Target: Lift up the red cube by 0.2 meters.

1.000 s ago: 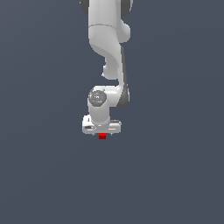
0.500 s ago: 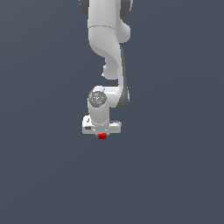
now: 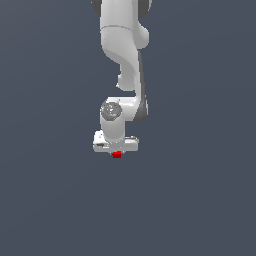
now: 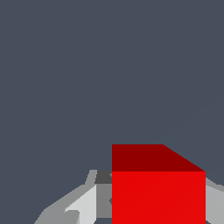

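The red cube (image 3: 116, 155) is a tiny bright-red block showing just under the white hand in the exterior view. My gripper (image 3: 116, 151) points down with its fingers closed around the cube. In the wrist view the red cube (image 4: 158, 192) fills the space between the two grey fingers (image 4: 83, 204), its bright face toward the camera and a darker red face beyond it. The fingertips themselves are mostly hidden by the cube and by the hand. I cannot tell from these views whether the cube touches the floor.
The white arm (image 3: 122, 55) comes down from the top of the exterior view. A plain dark grey-blue floor (image 3: 200, 200) lies all around, and no other object shows.
Hardly anything differs: the hand and the red cube stay at almost the same place in the exterior view, with the cube still between the fingers.
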Available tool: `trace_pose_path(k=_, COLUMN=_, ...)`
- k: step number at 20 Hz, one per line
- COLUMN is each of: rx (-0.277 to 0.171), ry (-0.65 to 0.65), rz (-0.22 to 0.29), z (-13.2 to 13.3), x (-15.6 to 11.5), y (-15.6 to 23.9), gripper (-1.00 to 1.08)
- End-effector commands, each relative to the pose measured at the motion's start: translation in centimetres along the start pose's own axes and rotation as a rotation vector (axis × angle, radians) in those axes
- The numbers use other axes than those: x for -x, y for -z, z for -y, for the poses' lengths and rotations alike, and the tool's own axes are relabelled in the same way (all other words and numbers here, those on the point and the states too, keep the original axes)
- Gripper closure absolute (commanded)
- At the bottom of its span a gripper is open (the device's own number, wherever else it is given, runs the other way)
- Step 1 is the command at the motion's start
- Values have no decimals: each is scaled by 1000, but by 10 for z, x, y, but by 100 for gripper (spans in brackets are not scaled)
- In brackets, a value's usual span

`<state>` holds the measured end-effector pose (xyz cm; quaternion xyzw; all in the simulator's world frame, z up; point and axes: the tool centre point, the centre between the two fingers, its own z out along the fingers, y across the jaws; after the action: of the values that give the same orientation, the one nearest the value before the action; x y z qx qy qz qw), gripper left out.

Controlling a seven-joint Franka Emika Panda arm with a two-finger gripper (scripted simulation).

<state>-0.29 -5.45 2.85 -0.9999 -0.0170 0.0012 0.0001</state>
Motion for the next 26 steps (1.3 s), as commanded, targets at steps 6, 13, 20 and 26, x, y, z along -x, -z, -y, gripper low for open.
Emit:
trace_pose_path(k=6, rx=0, ry=0, rz=-2, z=0, x=1, y=40, gripper=108)
trace_pose_path(k=13, rx=0, ry=0, rz=-2, z=0, x=2, y=107, gripper=108)
trace_pose_path(k=20, rx=0, ry=0, rz=-2, z=0, x=2, y=167, gripper=108)
trace_pose_path(k=26, rx=0, ry=0, rz=-2, z=0, x=0, y=195, gripper=108)
